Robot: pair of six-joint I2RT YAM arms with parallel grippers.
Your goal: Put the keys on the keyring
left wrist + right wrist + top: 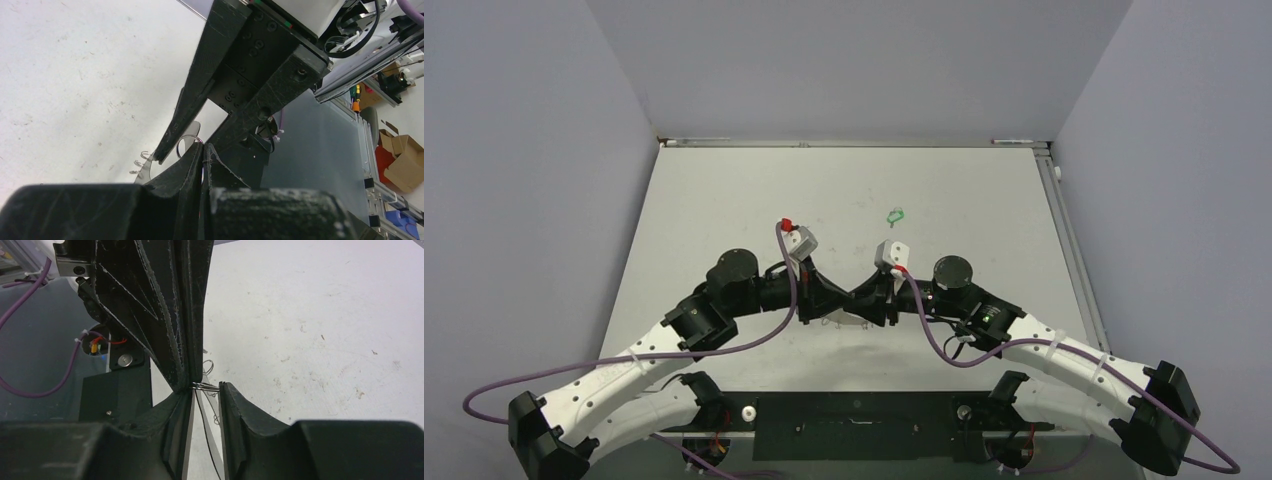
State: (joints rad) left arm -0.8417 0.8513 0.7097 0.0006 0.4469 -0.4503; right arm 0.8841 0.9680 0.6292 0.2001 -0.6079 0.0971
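Note:
The green key lies alone on the white table, well beyond both grippers. My two grippers meet tip to tip at the table's middle: the left gripper and the right gripper. The grey keyring stands upright between them, tiny wire loops along its rim. In the left wrist view my left gripper is shut on a thin wire loop of the ring. The right gripper has its jaws a little apart, opening and no longer pinching the ring.
Grey walls enclose the table on three sides, with a metal rail along its far and right edges. A black base plate lies at the near edge between the arm bases. Purple cables trail from both wrists.

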